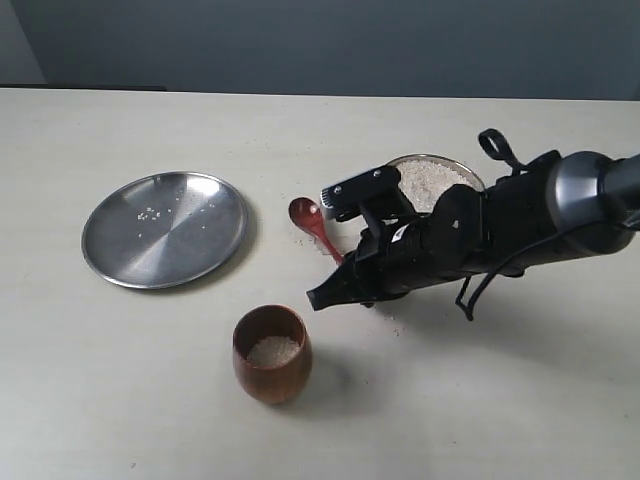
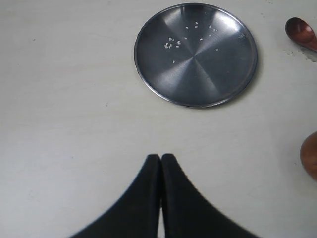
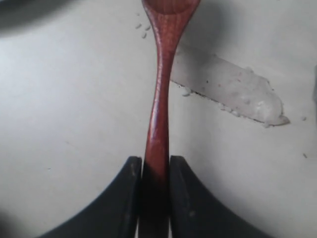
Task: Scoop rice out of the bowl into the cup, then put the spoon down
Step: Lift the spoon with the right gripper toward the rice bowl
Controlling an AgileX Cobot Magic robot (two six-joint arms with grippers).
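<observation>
The right fingers (image 3: 125,198) are clamped on the long handle of the slim, glossy reddish-brown wooden spoon (image 3: 159,94). Its small oval bowl points away from them, low over the pale surface (image 1: 450,400), between the flat round steel plate (image 1: 190,250) and the shiny round metal bowl (image 1: 462,164). White uncooked rice (image 1: 428,182) is heaped in that bowl. More rice lies in the small egg-shaped reddish-brown wooden cup (image 1: 275,385), upright near the spoon, and a few grains dot the plate. The left fingers (image 2: 143,198) are pressed together, gripping nothing.
</observation>
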